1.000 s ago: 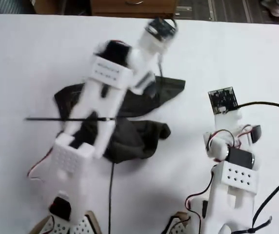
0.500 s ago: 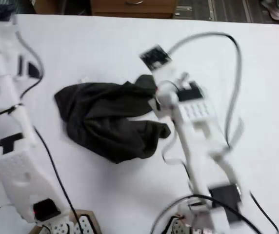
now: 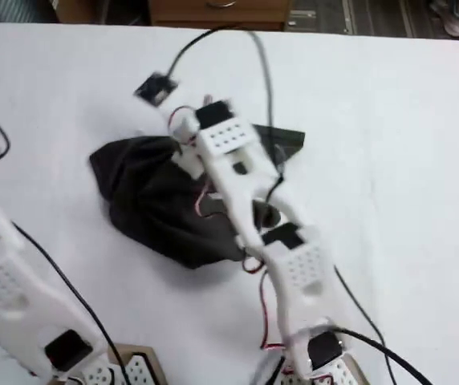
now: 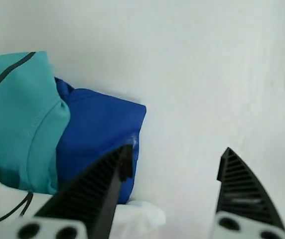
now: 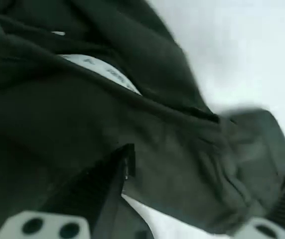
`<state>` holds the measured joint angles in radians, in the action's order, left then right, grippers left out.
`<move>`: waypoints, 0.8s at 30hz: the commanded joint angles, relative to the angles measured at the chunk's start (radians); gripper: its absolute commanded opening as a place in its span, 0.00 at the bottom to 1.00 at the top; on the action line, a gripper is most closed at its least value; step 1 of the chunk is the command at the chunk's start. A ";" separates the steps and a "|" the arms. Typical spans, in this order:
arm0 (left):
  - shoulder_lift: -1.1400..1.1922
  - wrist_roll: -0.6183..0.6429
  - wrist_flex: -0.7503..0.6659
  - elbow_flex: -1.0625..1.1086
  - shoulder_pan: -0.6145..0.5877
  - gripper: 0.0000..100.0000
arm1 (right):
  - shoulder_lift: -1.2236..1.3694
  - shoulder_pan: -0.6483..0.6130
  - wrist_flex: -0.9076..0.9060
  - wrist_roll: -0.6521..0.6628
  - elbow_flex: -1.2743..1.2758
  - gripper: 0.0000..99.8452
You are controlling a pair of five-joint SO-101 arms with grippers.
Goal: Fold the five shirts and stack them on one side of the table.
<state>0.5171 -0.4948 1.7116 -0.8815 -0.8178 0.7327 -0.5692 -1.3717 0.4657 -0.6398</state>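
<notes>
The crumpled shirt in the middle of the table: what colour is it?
Black, perhaps very dark grey. The shirt shows best in the high view.

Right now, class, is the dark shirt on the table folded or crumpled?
Crumpled. The dark shirt lies in an uneven, bunched heap with rumpled creases and one flap sticking out, not as a flat, squared fold.

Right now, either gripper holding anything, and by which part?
Nothing held. Left gripper is open over the table beside the blue shirt; right gripper is open over the black shirt.
</notes>
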 commanded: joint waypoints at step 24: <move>-0.063 -0.054 -0.048 -0.002 -0.198 0.29 | 0.243 -0.263 -0.165 0.377 -0.416 0.44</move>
<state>0.5171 -0.5378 1.6824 -0.8800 -0.9774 0.9490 -0.8193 -1.5528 0.8355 -1.0249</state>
